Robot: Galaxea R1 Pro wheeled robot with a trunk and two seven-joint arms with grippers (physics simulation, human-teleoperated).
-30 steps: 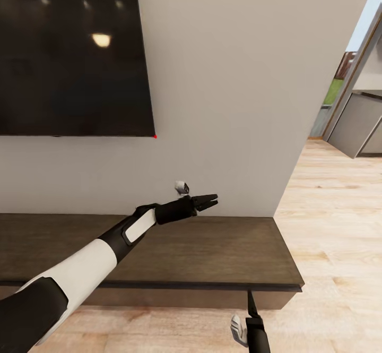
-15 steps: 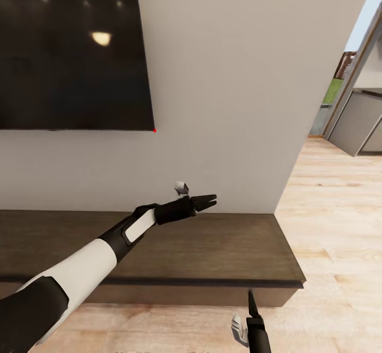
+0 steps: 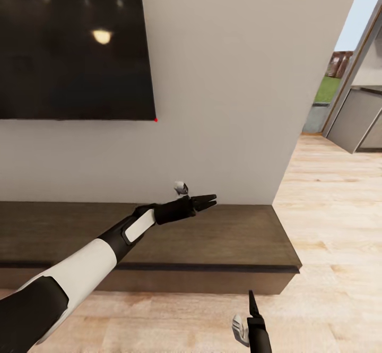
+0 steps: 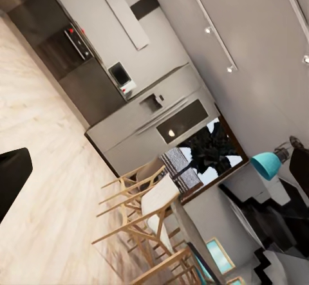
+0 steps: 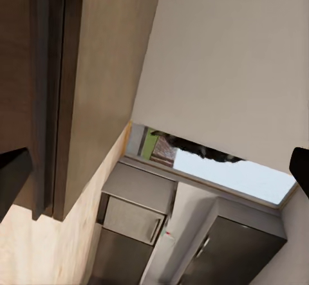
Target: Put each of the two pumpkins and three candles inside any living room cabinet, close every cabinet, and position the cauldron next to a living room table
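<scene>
left hand (image 3: 211,201): empty, fingers wide apart, out over the cabinet (image 3: 228,241)
right hand (image 3: 252,310): 6 o'clock, can't tell if open
tip: probably back off before fetching stuff

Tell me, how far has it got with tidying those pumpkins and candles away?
Nothing here looks finished. The long dark cabinet under the black wall screen has a bare top and appears shut from this angle. The left gripper reaches out above it with its jaws open and nothing in them; the right gripper hangs low near the floor. Storing the items and placing the cauldron seemingly remain.
</scene>
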